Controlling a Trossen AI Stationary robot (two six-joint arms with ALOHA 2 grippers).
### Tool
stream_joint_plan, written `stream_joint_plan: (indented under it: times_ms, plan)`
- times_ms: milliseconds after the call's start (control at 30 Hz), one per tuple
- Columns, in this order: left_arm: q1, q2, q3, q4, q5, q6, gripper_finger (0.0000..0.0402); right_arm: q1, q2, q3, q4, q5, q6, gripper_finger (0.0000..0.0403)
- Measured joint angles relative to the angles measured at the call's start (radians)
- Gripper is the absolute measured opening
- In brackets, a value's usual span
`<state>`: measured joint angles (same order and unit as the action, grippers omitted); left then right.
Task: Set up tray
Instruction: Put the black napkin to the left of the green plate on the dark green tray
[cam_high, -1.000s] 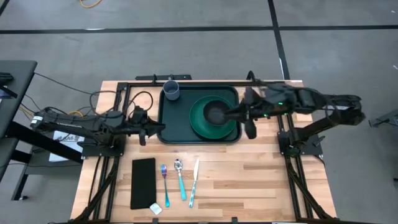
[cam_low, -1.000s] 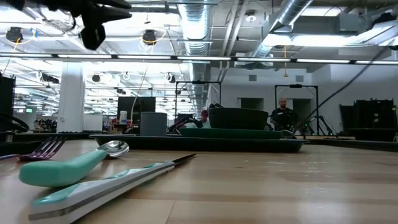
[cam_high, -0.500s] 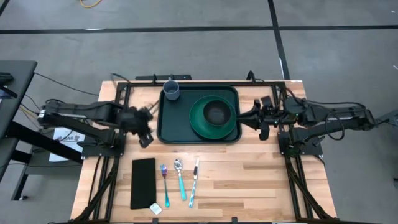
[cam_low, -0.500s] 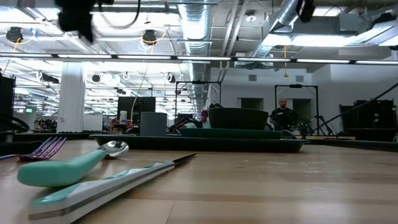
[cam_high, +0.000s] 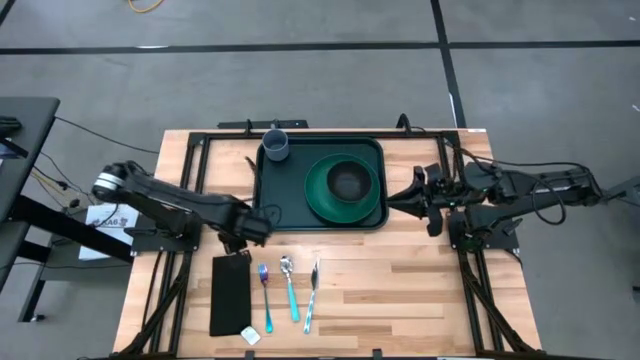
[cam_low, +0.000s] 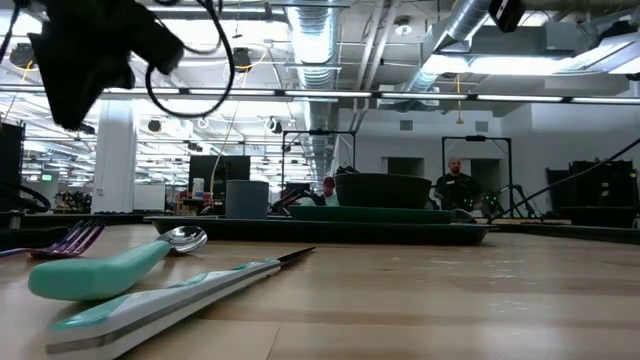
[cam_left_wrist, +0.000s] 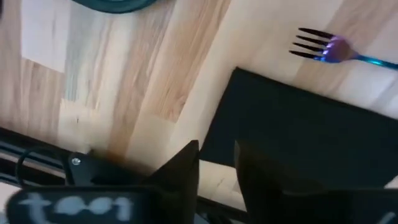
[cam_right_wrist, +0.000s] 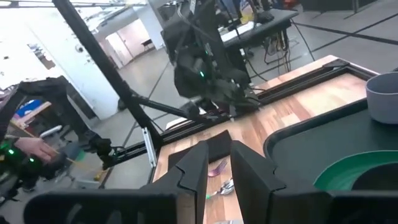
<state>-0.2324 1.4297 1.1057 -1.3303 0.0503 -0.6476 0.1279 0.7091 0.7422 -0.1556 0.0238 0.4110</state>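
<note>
I have the tray (cam_high: 270, 205) at the table's (cam_high: 400, 290) far edge, centred, already carrying the plate (cam_high: 322, 188) with the bowl (cam_high: 348, 182) on it and the cup (cam_high: 275, 146) in its far left corner. It looks a stiff, light, slick plastic; loaded like this I would grip its raised rim on a short side, not the flat floor.

My left gripper (cam_high: 244, 236) hangs above the napkin's (cam_high: 231, 294) far end, near the tray's near left corner, fingers (cam_left_wrist: 181, 175) a narrow gap apart, pinching nothing. The fork (cam_high: 264, 286), spoon (cam_high: 289, 288) and knife (cam_high: 311, 294) lie beside the napkin.

The right gripper (cam_high: 424, 200) waits off the tray's right edge, fingers slightly parted, empty.
</note>
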Motion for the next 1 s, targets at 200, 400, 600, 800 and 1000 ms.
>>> stream_joint_plan:
  times_ms: [200, 400, 600, 800, 1000]
  plan:
    - [-0.028, 0.13, 0.0, -0.014, -0.011, 0.034, 0.016, 0.004, -0.04, 0.0, -0.027, 0.001, 0.0, 0.0064]
    - [-0.09, 0.166, -0.002, -0.11, -0.028, -0.022, 0.0169, 0.004, -0.063, 0.0, -0.026, 0.002, 0.023, 0.0064]
    - [-0.115, 0.167, -0.003, -0.077, -0.035, -0.04, 0.0169, 0.004, -0.072, 0.0, -0.026, 0.003, 0.034, 0.0064]
    - [-0.125, 0.167, -0.004, 0.049, 0.013, 0.067, 0.0169, 0.004, -0.067, 0.0, -0.026, 0.003, 0.035, 0.0064]
    - [-0.127, 0.167, -0.075, 0.147, 0.058, 0.1, 0.0169, 0.004, -0.067, 0.0, -0.026, 0.003, 0.054, 0.0064]
